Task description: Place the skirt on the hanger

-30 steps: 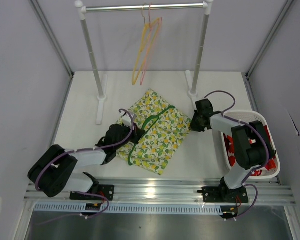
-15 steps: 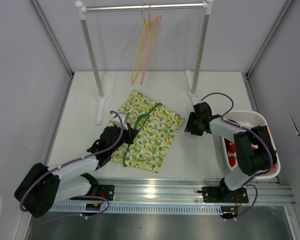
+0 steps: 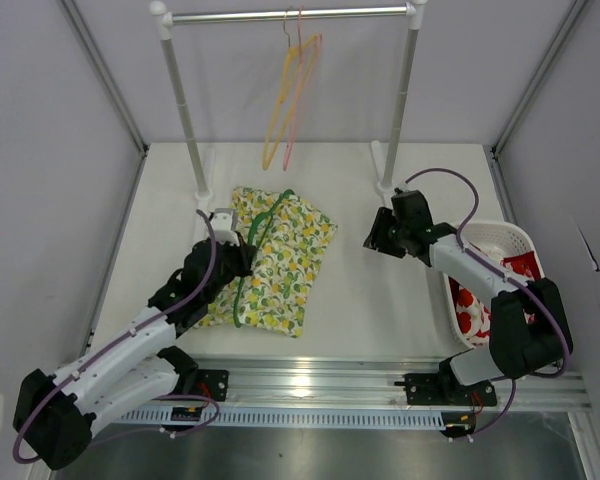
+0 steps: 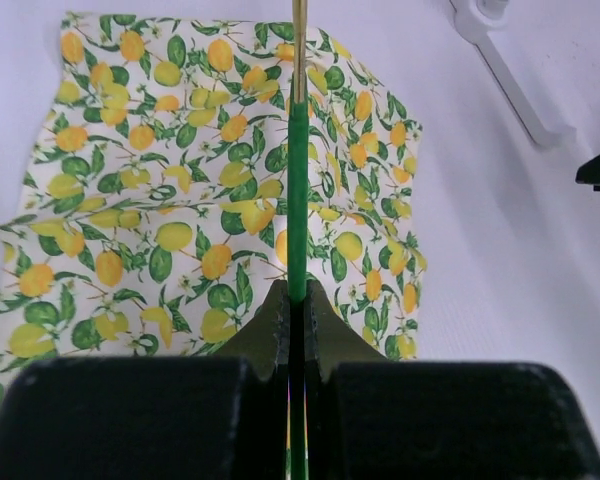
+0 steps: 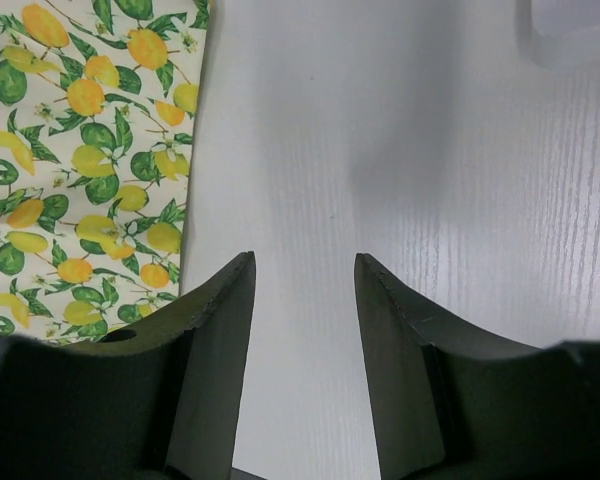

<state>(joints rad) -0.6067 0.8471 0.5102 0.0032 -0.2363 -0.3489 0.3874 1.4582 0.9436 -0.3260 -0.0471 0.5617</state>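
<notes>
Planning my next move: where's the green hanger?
Top view, left of centre: the green hanger lies across the skirt, pinched in the left hand.

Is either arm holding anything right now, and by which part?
The left gripper is shut on the green hanger, pinching a straight stretch of its frame. The right gripper is open, holding nothing.

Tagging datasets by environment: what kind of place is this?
Probably a robot lab cell set up for garment handling: plain enclosing walls, a small clothes rail with hangers, a lemon-print skirt on the white table.
</notes>
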